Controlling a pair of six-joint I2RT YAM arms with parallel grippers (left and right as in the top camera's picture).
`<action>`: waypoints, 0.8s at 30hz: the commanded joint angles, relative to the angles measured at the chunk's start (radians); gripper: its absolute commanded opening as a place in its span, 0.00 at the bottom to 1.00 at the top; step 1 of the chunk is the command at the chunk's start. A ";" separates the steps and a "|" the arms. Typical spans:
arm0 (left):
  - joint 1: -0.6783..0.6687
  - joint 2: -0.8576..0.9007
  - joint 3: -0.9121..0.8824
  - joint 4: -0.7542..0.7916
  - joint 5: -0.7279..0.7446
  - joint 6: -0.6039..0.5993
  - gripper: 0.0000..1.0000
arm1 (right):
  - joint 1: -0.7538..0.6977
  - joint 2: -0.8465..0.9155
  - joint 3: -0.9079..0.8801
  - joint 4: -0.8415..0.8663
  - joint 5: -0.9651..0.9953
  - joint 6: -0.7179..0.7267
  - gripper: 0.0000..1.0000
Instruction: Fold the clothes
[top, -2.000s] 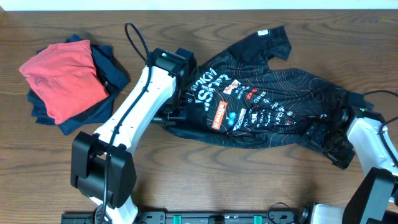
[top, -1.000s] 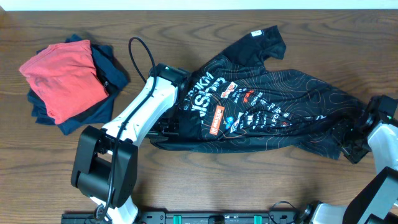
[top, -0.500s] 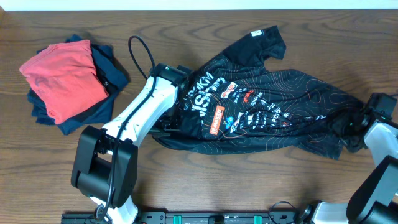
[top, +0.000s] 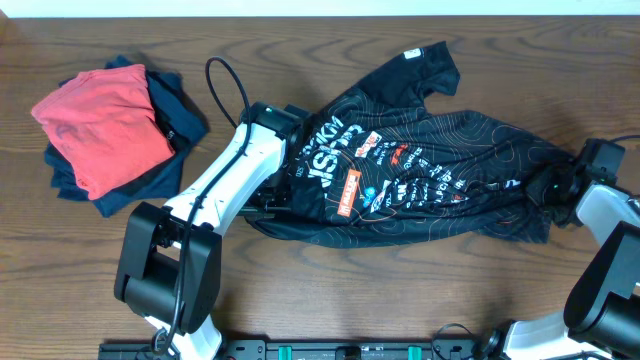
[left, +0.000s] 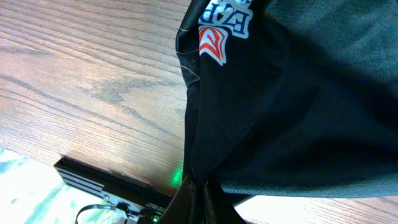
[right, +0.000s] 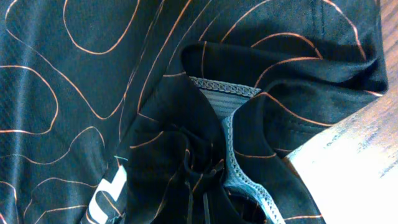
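black jersey (top: 430, 170) pinched at both ends
it lies crumpled mid-frame. left gripper (left: 200, 190) and right gripper (right: 202, 194) both squeeze its cloth. pull apart gently and evenly so it spreads flat.

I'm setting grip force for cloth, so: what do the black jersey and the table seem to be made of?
Black jersey: probably a thin synthetic sports knit, slightly shiny; it drapes in soft folds, with printed orange lines and a stitched hem. Table: wood or wood-look laminate, smooth; brown grain shows, but which one is unclear.
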 joint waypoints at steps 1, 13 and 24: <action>0.002 0.005 -0.003 -0.003 -0.016 -0.008 0.06 | 0.006 -0.012 0.077 -0.093 -0.002 0.005 0.01; 0.002 0.005 -0.003 0.000 -0.016 -0.008 0.06 | 0.019 -0.151 0.385 -0.792 0.027 -0.097 0.04; 0.002 0.005 -0.003 0.000 -0.016 -0.008 0.06 | 0.029 -0.151 0.328 -0.976 0.230 -0.091 0.13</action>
